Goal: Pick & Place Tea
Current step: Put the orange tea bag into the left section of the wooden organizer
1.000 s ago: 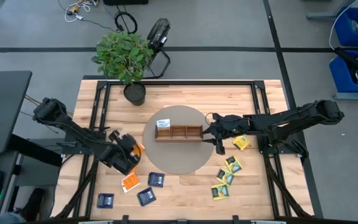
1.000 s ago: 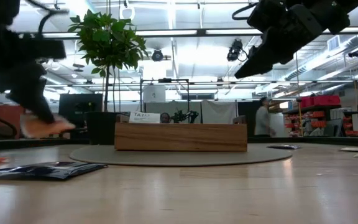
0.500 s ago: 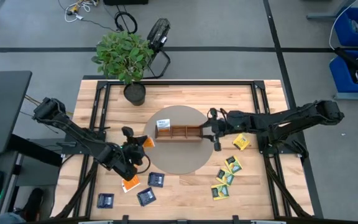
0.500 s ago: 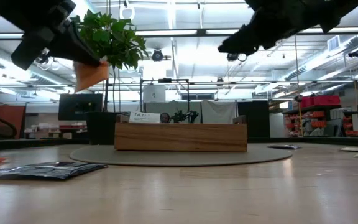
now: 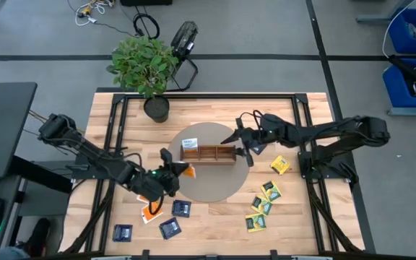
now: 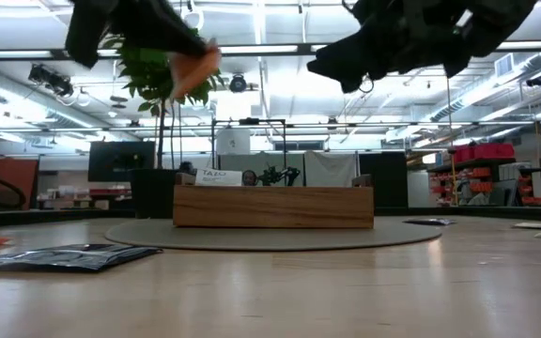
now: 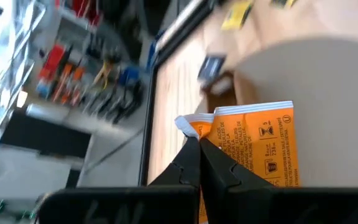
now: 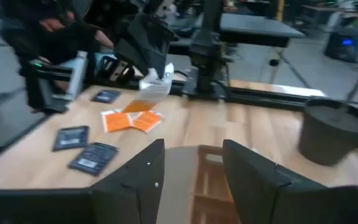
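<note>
- The left gripper (image 5: 181, 170) has its jaws closed on one corner of a flat, square orange tea packet (image 5: 187, 170), held in the air above the round grey mat's (image 5: 208, 189) left edge.
- The long wooden tray (image 5: 207, 154) lies lengthwise across the mat; a white-faced packet (image 5: 188, 143) stands in its left compartment.
- The right gripper (image 5: 241, 141) hovers at the tray's right end, jaws apart and empty.

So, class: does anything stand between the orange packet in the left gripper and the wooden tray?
Nothing visible does. The left gripper holds the packet above the mat, beside the tray. The open right gripper hangs over the tray's far end.
</note>
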Controlling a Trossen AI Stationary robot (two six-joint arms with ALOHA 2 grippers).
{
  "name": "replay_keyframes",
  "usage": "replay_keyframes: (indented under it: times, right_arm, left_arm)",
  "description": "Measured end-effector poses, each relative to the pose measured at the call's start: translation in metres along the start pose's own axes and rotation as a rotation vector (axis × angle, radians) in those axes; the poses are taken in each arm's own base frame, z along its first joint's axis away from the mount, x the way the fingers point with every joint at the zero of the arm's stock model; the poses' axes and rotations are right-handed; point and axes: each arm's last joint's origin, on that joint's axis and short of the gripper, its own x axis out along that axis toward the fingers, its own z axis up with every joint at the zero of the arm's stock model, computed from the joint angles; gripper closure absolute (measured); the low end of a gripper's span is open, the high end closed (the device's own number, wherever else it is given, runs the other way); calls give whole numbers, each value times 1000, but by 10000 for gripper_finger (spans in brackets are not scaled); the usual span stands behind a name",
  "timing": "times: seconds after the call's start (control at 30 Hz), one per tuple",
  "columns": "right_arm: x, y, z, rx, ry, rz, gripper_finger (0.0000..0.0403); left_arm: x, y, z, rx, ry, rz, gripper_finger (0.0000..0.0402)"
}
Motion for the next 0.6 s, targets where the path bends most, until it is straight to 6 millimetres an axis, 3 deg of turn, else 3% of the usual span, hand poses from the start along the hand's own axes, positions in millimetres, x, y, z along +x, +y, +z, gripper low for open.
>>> replay_keyframes:
  times: [0.3, 0.6]
  right_arm:
    - [22, -29, -2, 40, 20, 33, 232]
    - [45, -46, -1, 65, 96, 110, 232]
  left_arm:
    - [10, 15, 16, 38, -205, -52, 400]
    - [24, 23, 10, 90, -201, -75, 400]
